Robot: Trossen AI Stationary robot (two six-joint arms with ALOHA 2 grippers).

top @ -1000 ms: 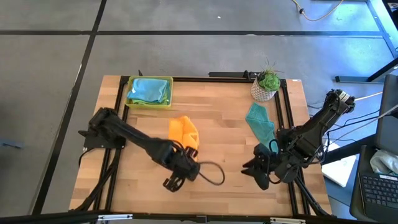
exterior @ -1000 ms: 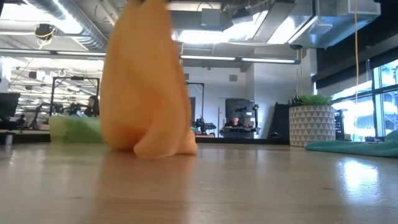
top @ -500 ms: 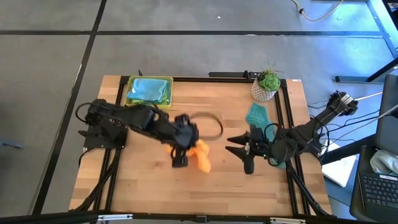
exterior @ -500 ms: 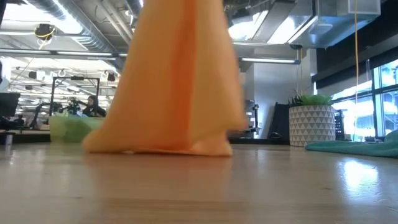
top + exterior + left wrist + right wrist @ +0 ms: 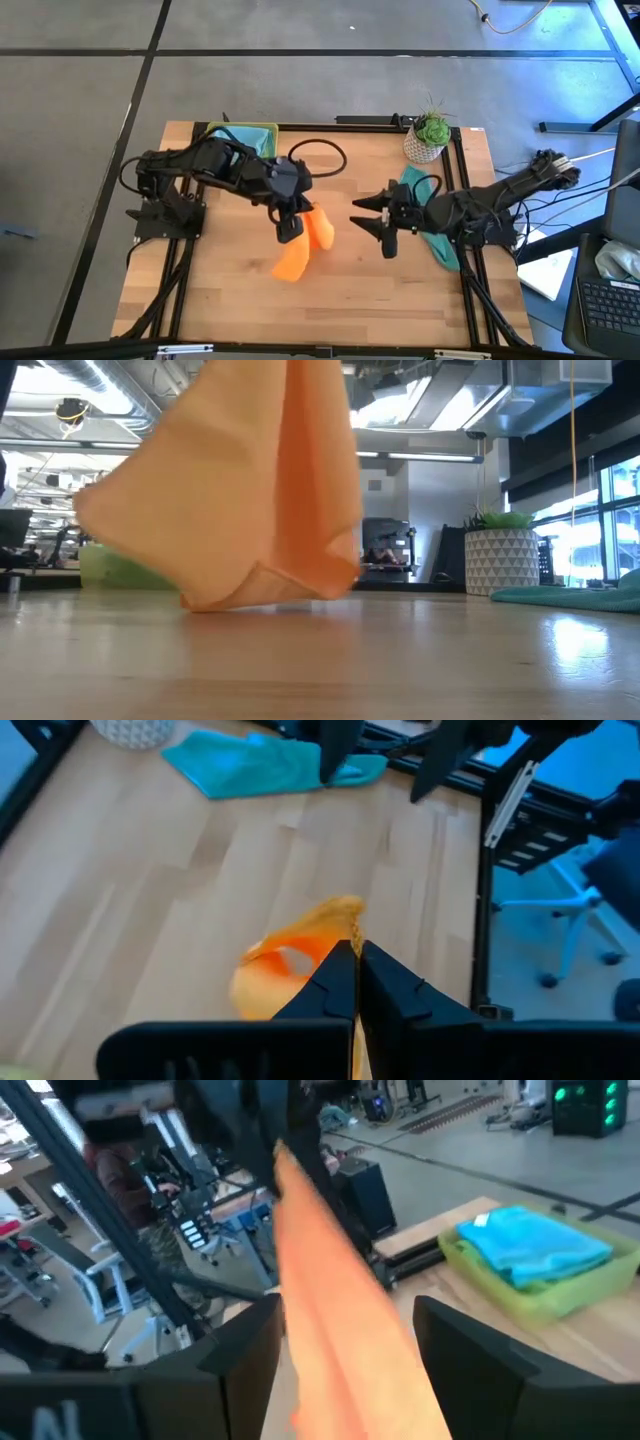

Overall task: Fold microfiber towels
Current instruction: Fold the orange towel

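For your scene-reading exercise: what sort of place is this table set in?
Probably a robotics lab or workshop: bare ceiling ducts, desks with equipment behind the table, and cables beside it.

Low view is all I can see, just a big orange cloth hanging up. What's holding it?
Observer: The left end effector, shut on the orange towel.
Operator: Is the other arm doing anything?
Observer: The right end effector is open beside the towel, pointed at it, not touching.
Operator: What's that green thing behind the cloth?
Observer: A yellow-green tray with a folded light blue towel inside.
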